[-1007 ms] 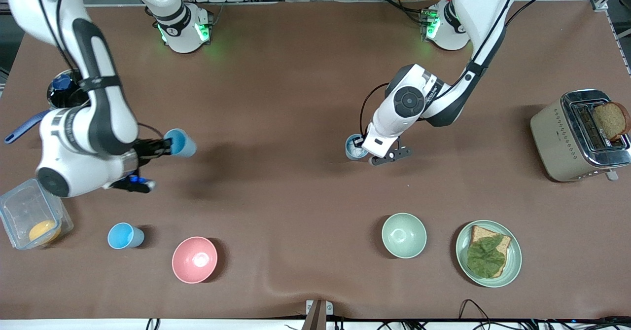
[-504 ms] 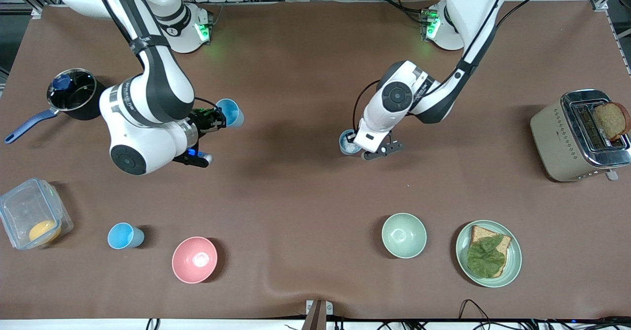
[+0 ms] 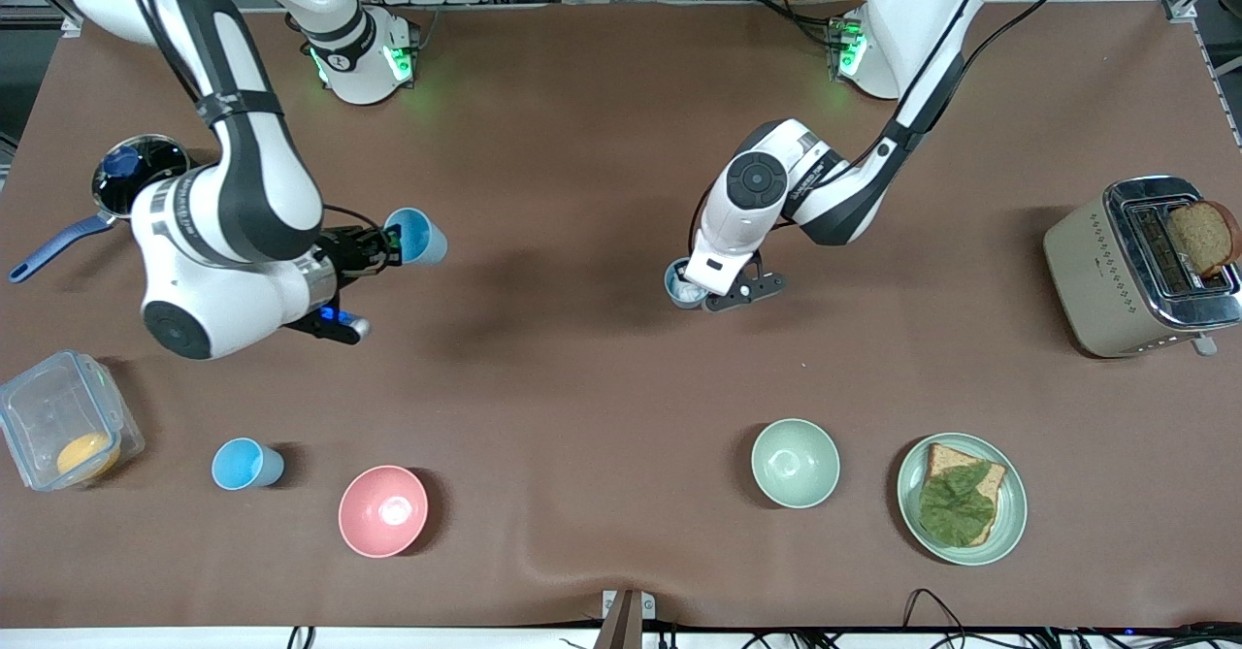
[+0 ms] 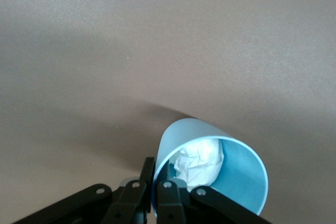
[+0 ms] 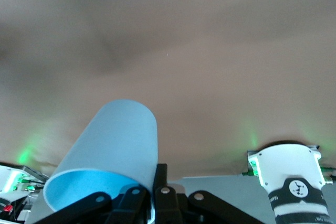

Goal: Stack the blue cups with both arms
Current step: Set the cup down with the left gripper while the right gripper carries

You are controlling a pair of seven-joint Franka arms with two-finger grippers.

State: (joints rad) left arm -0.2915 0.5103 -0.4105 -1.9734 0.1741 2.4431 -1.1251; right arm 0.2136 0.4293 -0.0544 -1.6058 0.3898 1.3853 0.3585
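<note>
My right gripper (image 3: 386,240) is shut on the rim of a sky-blue cup (image 3: 419,235) and holds it tipped on its side in the air, toward the right arm's end of the table. It shows in the right wrist view (image 5: 107,153), pinched by the right gripper (image 5: 156,188). My left gripper (image 3: 701,287) is shut on the rim of a paler grey-blue cup (image 3: 680,285), low near the table's middle. In the left wrist view this cup (image 4: 239,174) holds crumpled white paper, clamped by the left gripper (image 4: 157,184). A second sky-blue cup (image 3: 246,463) stands upright near the pink bowl.
A pink bowl (image 3: 383,510), a pale green bowl (image 3: 795,462) and a plate with bread and lettuce (image 3: 961,499) lie nearest the front camera. A toaster (image 3: 1140,266) stands at the left arm's end. A pot (image 3: 141,183) and a clear container (image 3: 63,433) are at the right arm's end.
The right arm swung the sky-blue cup toward the table's middle, then drew back a little. The left gripper with its cup shifted slightly toward the right arm's end.
</note>
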